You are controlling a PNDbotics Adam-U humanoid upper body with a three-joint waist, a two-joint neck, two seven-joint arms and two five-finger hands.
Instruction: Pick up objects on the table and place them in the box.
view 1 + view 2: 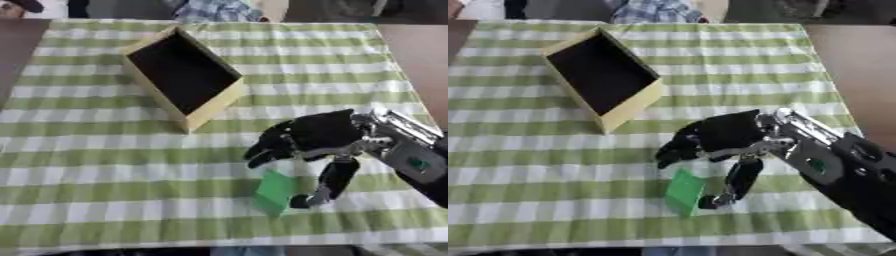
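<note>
The right hand (319, 132) is seen coming in from the right side, over a table covered by a green and white checked cloth (105, 165). The palm is turned downward. The fingers (267, 147) are curled and point to the left, and the thumb (331, 182) is stretched down toward the near edge of the table. Between the fingers and the thumb a green object (276, 191) is found, solid and roughly cube-shaped, with something pale at its upper end, directly under the fingertips. The tip of the thumb is seen just beside the right edge of the green object, and the fingers are above its top end. It cannot be told whether the object is really pinched or only touched, and also it cannot be told whether it is lifted or lying on the cloth.

The box (213, 106) is placed well apart from the fingers, to the far left of them. It is made of light wood, with a dark inside, and it is turned at an angle on the cloth. Nothing can be made out inside it. The left hand is not shown in either view.
</note>
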